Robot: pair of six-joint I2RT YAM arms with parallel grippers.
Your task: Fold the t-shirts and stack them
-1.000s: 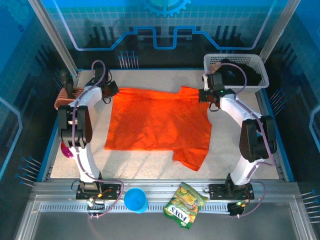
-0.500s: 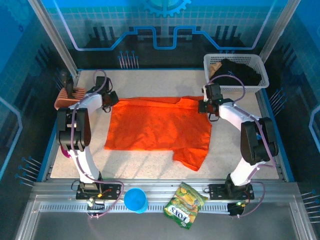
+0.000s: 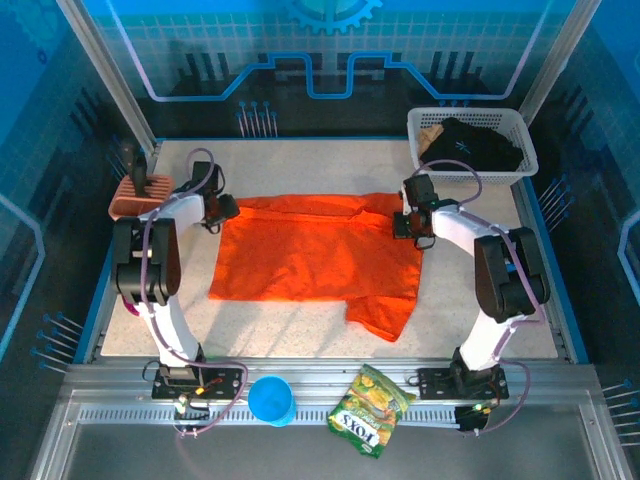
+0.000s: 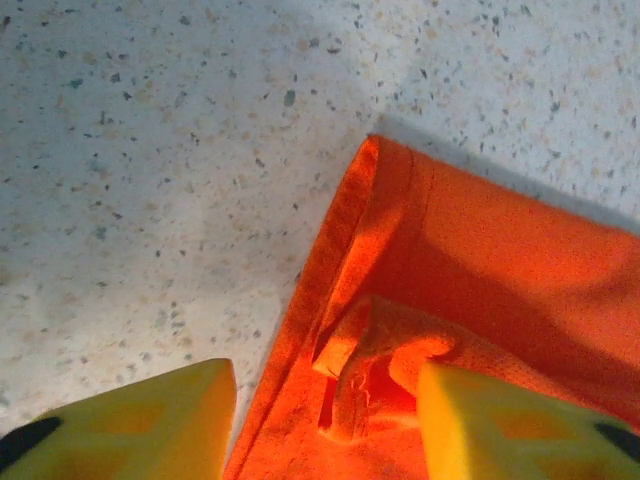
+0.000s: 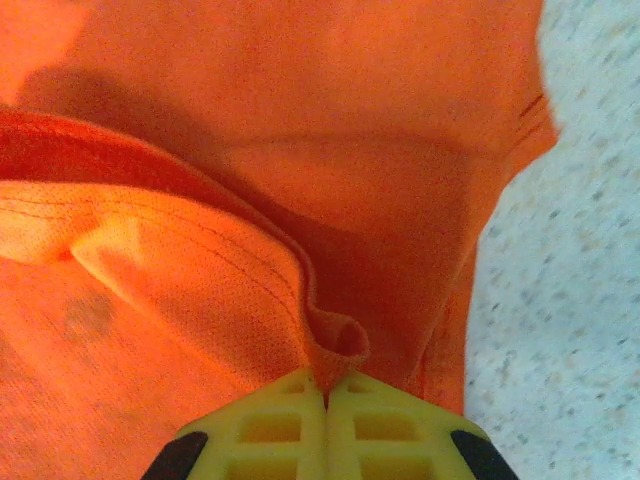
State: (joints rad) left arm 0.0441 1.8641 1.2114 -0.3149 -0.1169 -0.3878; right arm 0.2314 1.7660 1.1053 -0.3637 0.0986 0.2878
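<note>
Folding the orange t-shirt (image 3: 315, 262), which lies on the counter (image 3: 270, 322), is the step in hand; its far edge appears turned over. The left tool (image 4: 328, 412) stands spread above a bunched corner, and the right tool (image 5: 326, 395) pinches a hem fold. Next, we judge, comes release and smoothing. The black t-shirt (image 3: 480, 148) sits half hidden in the white basket (image 3: 470, 173).

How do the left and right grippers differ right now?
Left gripper stands open, jaws apart around the orange t-shirt's bunched edge; right gripper is shut, pinching a fold of it. Left is at the shirt's far-left corner, right at its far-right. Both sit low on the cloth.
</note>
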